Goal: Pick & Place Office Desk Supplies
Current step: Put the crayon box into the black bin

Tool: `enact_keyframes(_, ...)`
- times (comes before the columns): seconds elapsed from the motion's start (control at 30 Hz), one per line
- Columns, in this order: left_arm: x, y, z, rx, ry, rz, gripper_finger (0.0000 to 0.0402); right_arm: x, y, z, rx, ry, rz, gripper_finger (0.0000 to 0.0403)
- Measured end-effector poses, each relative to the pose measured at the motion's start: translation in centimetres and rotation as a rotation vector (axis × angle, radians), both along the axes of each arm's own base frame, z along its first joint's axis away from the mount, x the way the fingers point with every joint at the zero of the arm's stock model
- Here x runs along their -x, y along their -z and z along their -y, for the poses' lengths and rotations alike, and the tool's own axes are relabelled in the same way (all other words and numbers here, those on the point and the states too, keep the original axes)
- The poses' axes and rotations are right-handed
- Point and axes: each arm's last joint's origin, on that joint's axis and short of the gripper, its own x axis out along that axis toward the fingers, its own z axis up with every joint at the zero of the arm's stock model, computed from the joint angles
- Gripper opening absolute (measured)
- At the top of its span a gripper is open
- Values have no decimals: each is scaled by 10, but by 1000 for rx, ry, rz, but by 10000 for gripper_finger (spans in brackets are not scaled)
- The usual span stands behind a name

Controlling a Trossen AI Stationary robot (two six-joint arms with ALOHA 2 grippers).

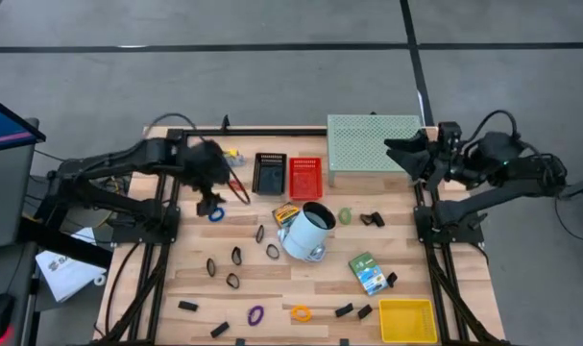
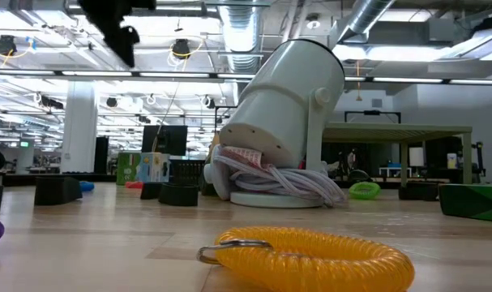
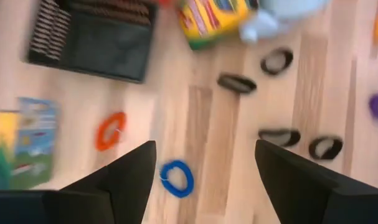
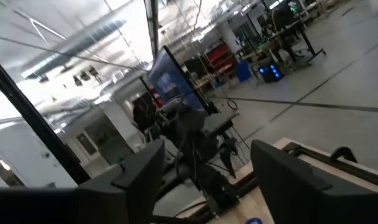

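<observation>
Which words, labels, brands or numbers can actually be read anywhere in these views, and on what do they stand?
No text is readable.
Crayon box: print blurred, unreadable.
Green box: printing too small.
Picture card: blurred, nothing legible.
Papers left of the table: too small.
Boxes behind the white cup: print too small.
Room monitor: nothing readable.
</observation>
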Motion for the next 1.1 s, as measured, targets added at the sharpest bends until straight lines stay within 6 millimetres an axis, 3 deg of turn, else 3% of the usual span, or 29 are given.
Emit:
enact_keyframes(0.17, -31, 39, -10, 31, -13, -166, 269, 1, -17, 0, 16, 6, -18, 250)
enact_keyframes(0.37, -57, 78, -30, -33, 37, -259, 269, 2, -23, 1, 15, 6, 2, 250)
enact_keyframes(0.47, -59, 92, -41, -43, 46, -261, 269, 3, -26, 1, 8, 5, 38, 250)
enact_keyframes(0.63, -46, 116, -57, -11, 32, -270, 269, 4, -30, 0, 5, -1, 75, 250)
enact_keyframes(0.73, -37, 119, -61, -11, 9, -253, 269, 5, -32, -2, 14, -17, 87, 250)
enact_keyframes(0.9, -24, 102, -64, -37, -24, -150, 269, 6, -34, -5, 23, -43, 111, 249)
enact_keyframes(1.1, -20, 95, -60, -49, 111, -112, 269, 7, -37, -6, 54, -37, 134, 249)
